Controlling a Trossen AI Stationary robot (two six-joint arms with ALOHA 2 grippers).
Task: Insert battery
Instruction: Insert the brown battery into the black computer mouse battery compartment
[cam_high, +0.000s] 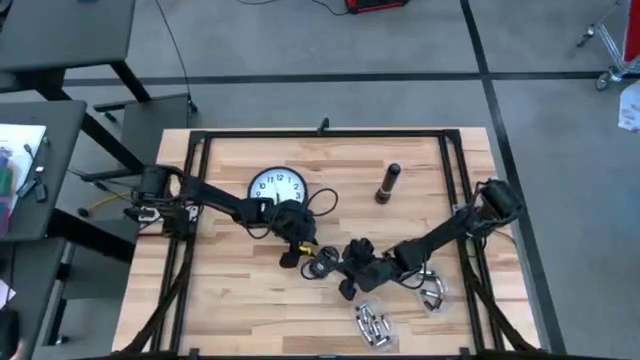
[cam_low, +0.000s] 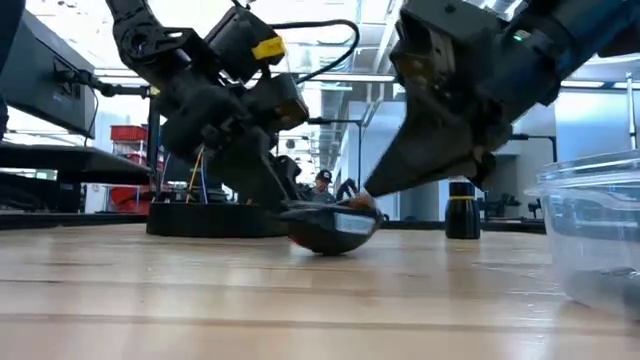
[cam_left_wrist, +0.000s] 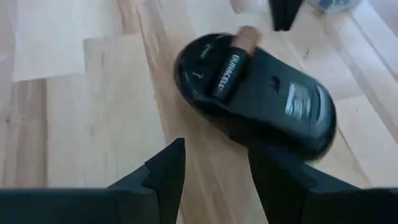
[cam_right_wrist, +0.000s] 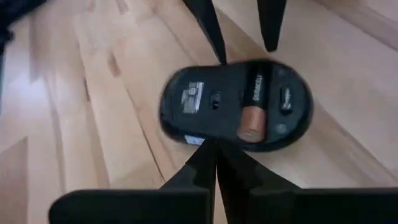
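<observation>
A black computer mouse (cam_high: 322, 262) lies belly-up on the wooden table near its middle. A copper-and-black battery (cam_right_wrist: 253, 106) lies in its open compartment, copper end toward my right gripper. My left gripper (cam_left_wrist: 214, 180) is open and low at the mouse's left side. One of its fingers stands beside the mouse and the other reaches the mouse's rim. My right gripper (cam_right_wrist: 216, 163) is shut, its tips at the mouse's opposite rim, close to the battery's copper end. My left gripper meets the mouse's rim (cam_left_wrist: 264, 144) with the inner side of one finger (cam_left_wrist: 280, 180), slanting down from the table's left. The other finger stands free on the wood. The mouse sits tilted on the table. My right gripper sets its shut fingertips (cam_right_wrist: 214, 155) against the mouse's rim (cam_right_wrist: 211, 140) beside the battery compartment. It slants down from the table's right. Whether the tips press on the mouse or only touch it, I cannot tell.
A round white clock (cam_high: 277, 188) lies behind the left gripper. A dark cylinder (cam_high: 388, 184) stands at the far right of centre. A clear plastic container (cam_high: 432, 290) and several metal pieces (cam_high: 372, 325) lie toward the near right. Bare wood lies at the near left.
</observation>
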